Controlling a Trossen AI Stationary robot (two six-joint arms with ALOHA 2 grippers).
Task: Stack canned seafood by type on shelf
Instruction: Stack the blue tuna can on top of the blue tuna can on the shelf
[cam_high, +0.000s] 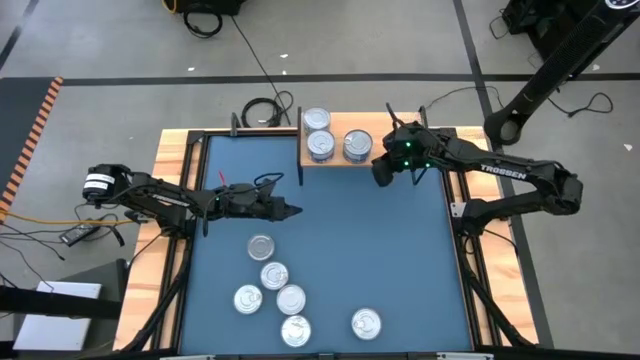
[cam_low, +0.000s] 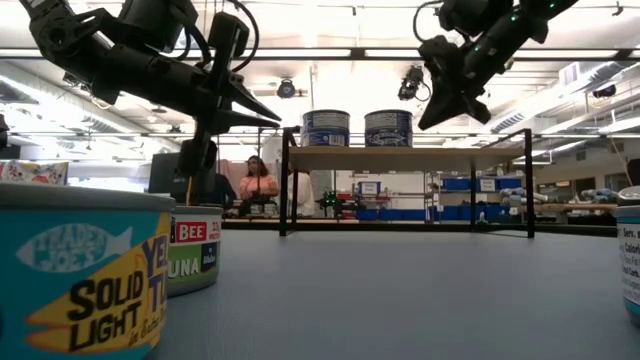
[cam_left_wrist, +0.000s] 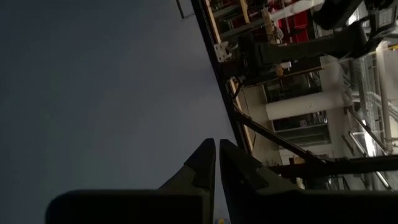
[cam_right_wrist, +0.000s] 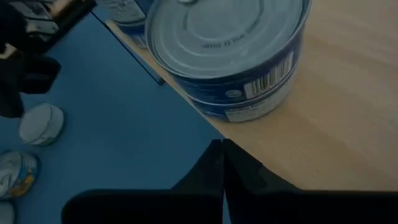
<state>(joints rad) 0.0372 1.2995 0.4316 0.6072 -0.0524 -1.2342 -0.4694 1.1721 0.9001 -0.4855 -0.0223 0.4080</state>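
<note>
The shelf is a light-wood board at the table's back edge, with stacked blue-labelled tins of canned seafood on it. My right gripper hovers shut and empty at the shelf's front right corner, just to the right of the rightmost tins; its fingertips sit over the shelf edge. My left gripper is shut and empty above the blue mat, left of centre. Several loose tins lie near the table's front. In the low view two stacks of tins stand on the shelf.
Wooden strips edge the blue table. A lone tin lies at the front right. Close to the low camera stand a teal tin and a green-labelled tuna tin. A person sits far behind the table.
</note>
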